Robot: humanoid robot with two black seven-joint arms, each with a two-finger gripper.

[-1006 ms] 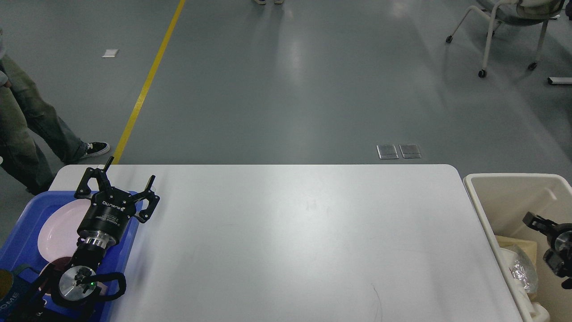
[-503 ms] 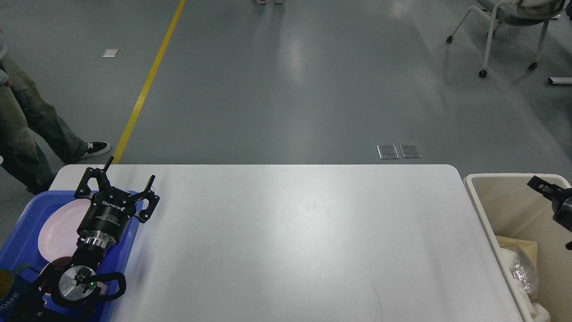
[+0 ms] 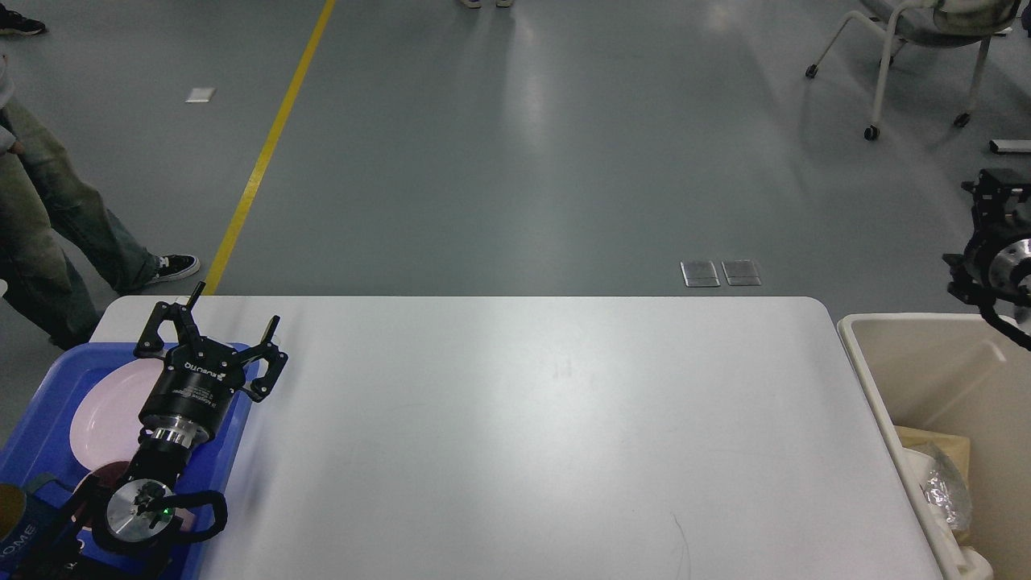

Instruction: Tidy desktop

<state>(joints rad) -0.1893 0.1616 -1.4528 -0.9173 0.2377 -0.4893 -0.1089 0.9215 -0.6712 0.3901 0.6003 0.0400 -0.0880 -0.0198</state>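
The desktop [image 3: 515,435] is a wide white tabletop with rounded corners, and its surface shows nothing lying on it. My left gripper [image 3: 236,306] hovers at its left end, over the right rim of a blue tray [image 3: 32,427], open with nothing between its fingers. My right gripper [image 3: 995,185] is raised at the right edge of the view, above and beyond a beige bin [image 3: 866,338]. It is seen dark and partly cut off, so its fingers cannot be told apart.
The blue tray holds a pink plate [image 3: 101,411] and other items under my left arm. In the bin lie paper and crumpled plastic [image 3: 938,487]. A person's legs [image 3: 48,217] stand by the table's far left corner. A wheeled chair [image 3: 910,48] is far right.
My right arm has risen out of the bin to well above its far rim. The left arm has stayed still.
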